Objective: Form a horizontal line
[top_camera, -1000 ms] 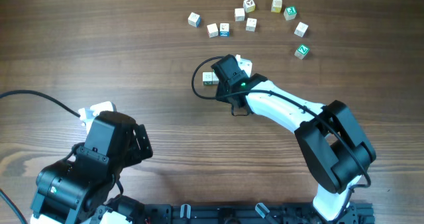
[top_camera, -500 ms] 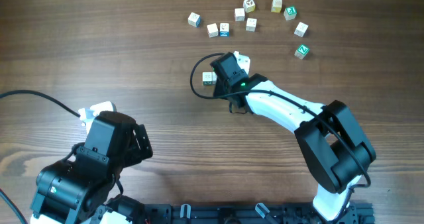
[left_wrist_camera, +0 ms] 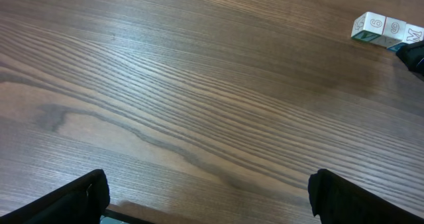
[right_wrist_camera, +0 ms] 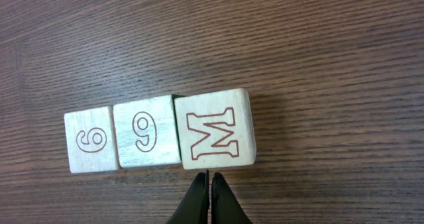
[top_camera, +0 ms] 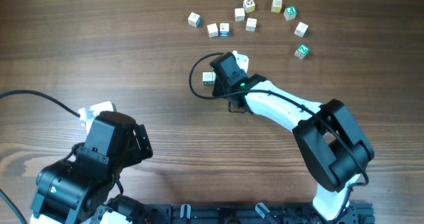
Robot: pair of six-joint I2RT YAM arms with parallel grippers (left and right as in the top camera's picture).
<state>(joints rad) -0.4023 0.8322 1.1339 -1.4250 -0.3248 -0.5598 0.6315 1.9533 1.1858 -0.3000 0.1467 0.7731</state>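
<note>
The horizontal line point(right_wrist_camera: 159, 138) is a row of three white letter cubes, edge to edge, with red marks 6, 9 and M on top. In the right wrist view my right gripper point(right_wrist_camera: 209, 177) is shut and empty, its tips just below the M cube point(right_wrist_camera: 215, 128). In the overhead view the right gripper point(top_camera: 222, 68) covers most of the row; one cube point(top_camera: 208, 79) shows at its left. The row also shows in the left wrist view point(left_wrist_camera: 387, 30) at the far right. My left gripper point(left_wrist_camera: 205, 194) is open and empty over bare wood.
Several loose cubes point(top_camera: 248, 15) lie scattered at the back of the table, some with green or blue faces, one point(top_camera: 302, 51) set apart to the right. A black cable point(top_camera: 196, 75) loops left of the right gripper. The left arm point(top_camera: 93, 164) sits near the front left.
The right gripper has edged slightly up and left between one second ago and half a second ago, then held still. The left arm has not moved.
</note>
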